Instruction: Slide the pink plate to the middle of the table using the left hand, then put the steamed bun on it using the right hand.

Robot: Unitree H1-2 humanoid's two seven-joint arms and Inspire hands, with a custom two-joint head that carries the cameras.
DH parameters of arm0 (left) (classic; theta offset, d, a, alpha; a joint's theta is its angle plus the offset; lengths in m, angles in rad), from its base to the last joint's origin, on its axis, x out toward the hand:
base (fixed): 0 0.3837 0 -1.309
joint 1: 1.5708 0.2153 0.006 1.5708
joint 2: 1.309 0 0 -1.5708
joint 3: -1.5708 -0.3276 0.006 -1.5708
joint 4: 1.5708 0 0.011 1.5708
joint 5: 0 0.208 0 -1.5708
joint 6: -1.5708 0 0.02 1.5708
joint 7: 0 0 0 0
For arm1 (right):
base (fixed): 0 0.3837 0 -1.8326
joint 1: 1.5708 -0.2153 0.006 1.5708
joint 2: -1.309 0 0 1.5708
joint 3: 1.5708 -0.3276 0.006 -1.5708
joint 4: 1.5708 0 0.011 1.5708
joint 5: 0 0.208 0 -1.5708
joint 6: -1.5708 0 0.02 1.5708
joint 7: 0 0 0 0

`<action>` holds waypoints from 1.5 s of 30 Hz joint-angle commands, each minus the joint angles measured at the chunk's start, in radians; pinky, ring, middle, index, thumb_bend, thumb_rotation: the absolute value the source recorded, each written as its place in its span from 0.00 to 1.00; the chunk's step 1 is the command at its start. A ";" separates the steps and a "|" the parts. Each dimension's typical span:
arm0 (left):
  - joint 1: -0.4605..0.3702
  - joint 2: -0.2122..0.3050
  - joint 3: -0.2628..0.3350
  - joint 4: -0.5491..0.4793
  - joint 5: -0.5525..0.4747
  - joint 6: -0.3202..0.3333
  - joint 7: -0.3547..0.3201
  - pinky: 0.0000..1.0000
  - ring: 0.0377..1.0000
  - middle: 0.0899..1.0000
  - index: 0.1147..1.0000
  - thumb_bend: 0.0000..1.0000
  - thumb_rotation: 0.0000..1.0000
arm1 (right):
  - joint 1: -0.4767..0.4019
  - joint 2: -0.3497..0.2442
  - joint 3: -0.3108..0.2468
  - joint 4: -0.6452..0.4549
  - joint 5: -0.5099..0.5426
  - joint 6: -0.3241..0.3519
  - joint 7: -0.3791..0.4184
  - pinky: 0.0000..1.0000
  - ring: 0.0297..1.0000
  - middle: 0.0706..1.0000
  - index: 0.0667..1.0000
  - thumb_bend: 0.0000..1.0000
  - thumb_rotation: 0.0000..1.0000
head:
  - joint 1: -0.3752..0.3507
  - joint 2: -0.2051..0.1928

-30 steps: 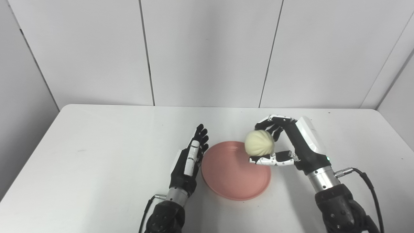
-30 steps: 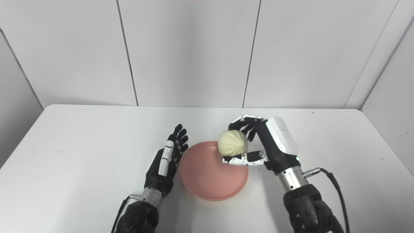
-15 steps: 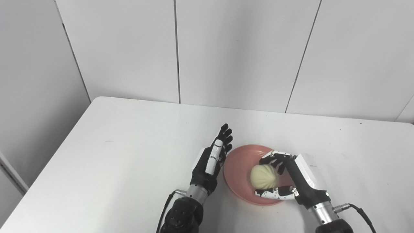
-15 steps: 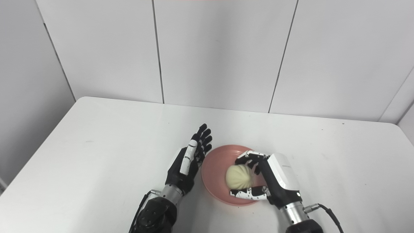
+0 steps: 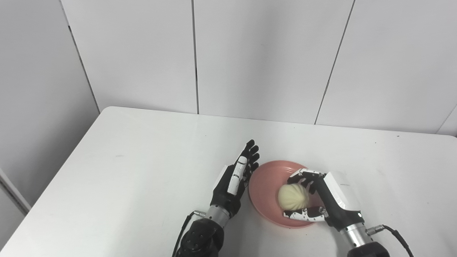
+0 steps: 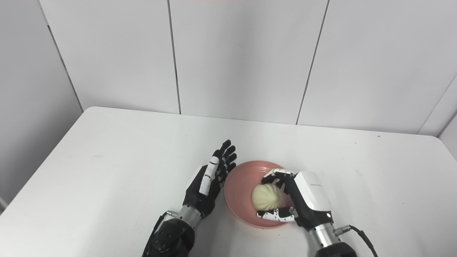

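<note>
A pink plate [image 5: 263, 178] lies flat on the white table near its middle. A cream steamed bun [image 5: 292, 196] sits low over the plate's right half, held between the fingers and thumb of my right hand [image 5: 323, 201]; whether the bun touches the plate I cannot tell. My left hand [image 5: 235, 178] stands on its edge just left of the plate, fingers straight and apart, holding nothing. In the right eye view the bun [image 6: 266, 196] shows inside the plate [image 6: 240, 180], with the right hand [image 6: 300, 200] around it and the left hand [image 6: 210, 178] beside the rim.
The white table [image 5: 142, 157] ends at grey wall panels behind and drops off at its left edge. A black cable [image 5: 392, 233] trails from my right wrist at the lower right.
The camera view shifted between one second ago and half a second ago. The right hand carried the bun from the plate's far right rim down over the plate. Since then it has barely moved.
</note>
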 commanded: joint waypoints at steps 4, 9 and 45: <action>0.025 0.028 -0.002 -0.006 0.008 0.000 -0.013 1.00 1.00 1.00 0.99 0.53 1.00 | -0.046 0.015 0.006 -0.061 -0.018 -0.011 -0.014 0.32 0.45 0.51 0.48 0.49 0.00 | -0.022 0.003; 0.029 0.033 -0.001 -0.029 -0.005 0.025 -0.012 1.00 1.00 1.00 0.99 0.53 1.00 | -0.046 -0.004 0.019 -0.119 0.083 0.048 0.135 0.61 0.71 0.73 0.64 0.54 0.15 | -0.045 0.013; 0.027 0.102 0.062 -0.124 -0.020 0.113 -0.003 1.00 1.00 0.99 0.97 0.58 0.99 | -0.049 0.137 -0.124 0.051 0.215 -0.184 -0.150 0.96 0.99 0.99 0.99 0.65 0.71 | -0.179 0.035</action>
